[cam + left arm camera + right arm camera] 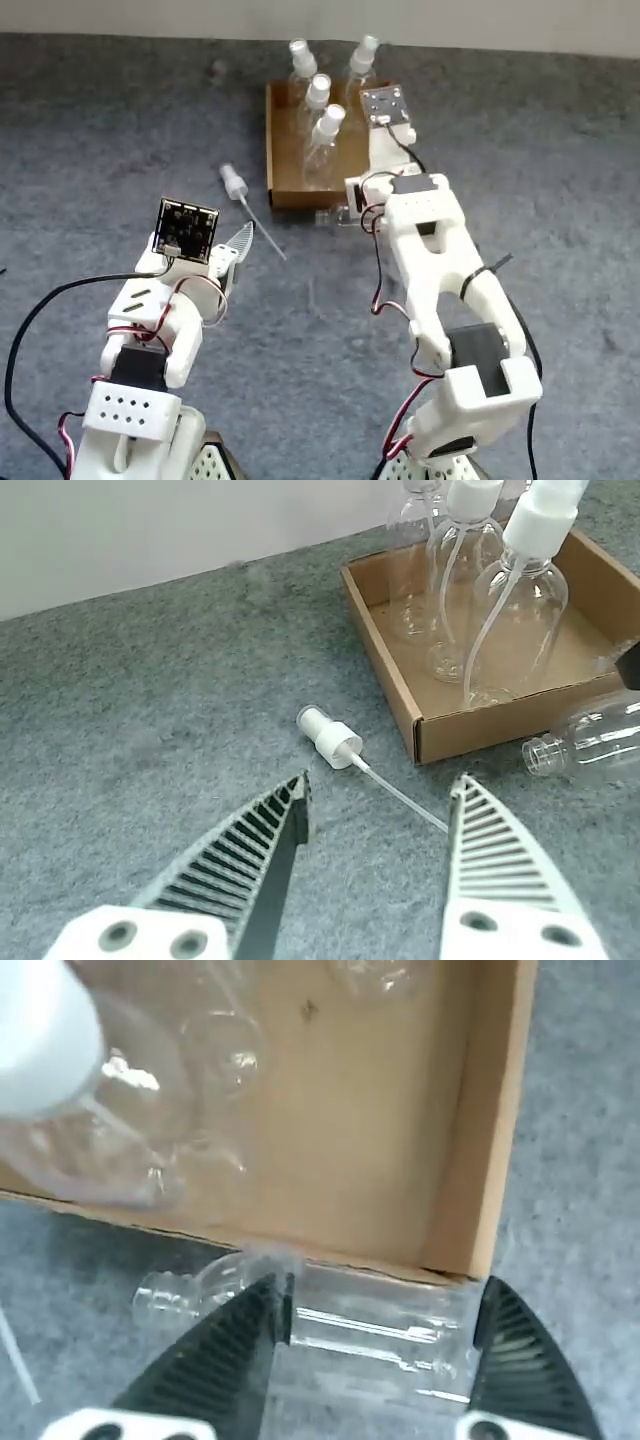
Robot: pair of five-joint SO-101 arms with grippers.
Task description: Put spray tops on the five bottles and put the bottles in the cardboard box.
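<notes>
Grey carpeted table (120,130). In box (480,730): four capped bottles (515,630), upright. Fifth bottle (370,1330): uncapped, on its side just beside the box's front wall, beneath right gripper (385,1285), jaws spread, holding nothing, likely poised to seize it. Spray top (328,735): loose on the carpet, ahead of left gripper (381,783), half open, empty, apparently lined up for pickup.

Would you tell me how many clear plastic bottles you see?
5 clear plastic bottles: four with white spray tops stand in the brown cardboard box; one uncapped lies before it, by the right pincer.
</notes>
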